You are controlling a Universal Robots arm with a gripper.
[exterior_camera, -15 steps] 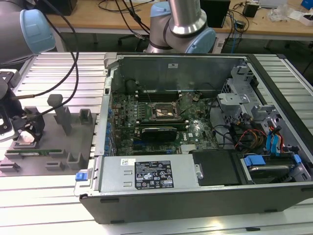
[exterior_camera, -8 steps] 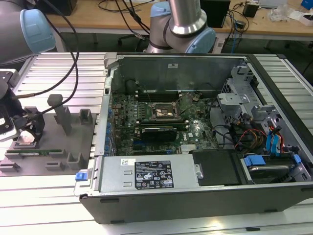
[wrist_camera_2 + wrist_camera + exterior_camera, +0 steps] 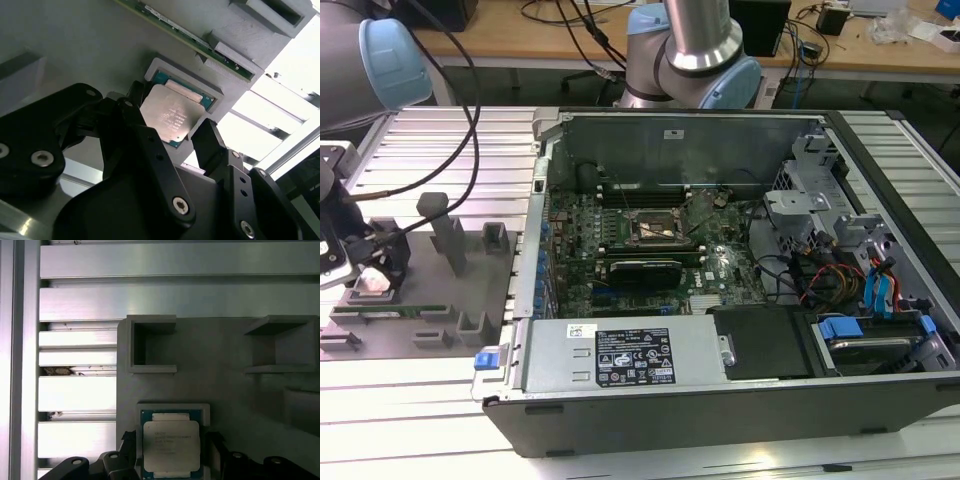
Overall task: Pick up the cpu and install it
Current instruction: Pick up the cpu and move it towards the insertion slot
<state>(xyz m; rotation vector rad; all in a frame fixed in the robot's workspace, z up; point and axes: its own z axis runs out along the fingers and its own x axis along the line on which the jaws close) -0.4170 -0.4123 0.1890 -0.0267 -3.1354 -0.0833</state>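
cpu (image 3: 171, 446) in holder (image 3: 172, 406) — light, stiff, fragile, I judge; gripper (image 3: 172, 122) spread astride it, opposite edges the hold.

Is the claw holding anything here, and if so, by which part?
Nothing is held. The claw is open, astride the cpu, which lies seated in its gray holder.

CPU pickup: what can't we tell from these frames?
First wrist view: one edge of the cpu is cut off by the picture's edge.
Second wrist view: a finger overlaps the cpu's side, hiding whether they touch.
Exterior view: the gripper stands over the cpu, which is too small to make out.
Exterior view: the socket is too small to tell if it is empty.
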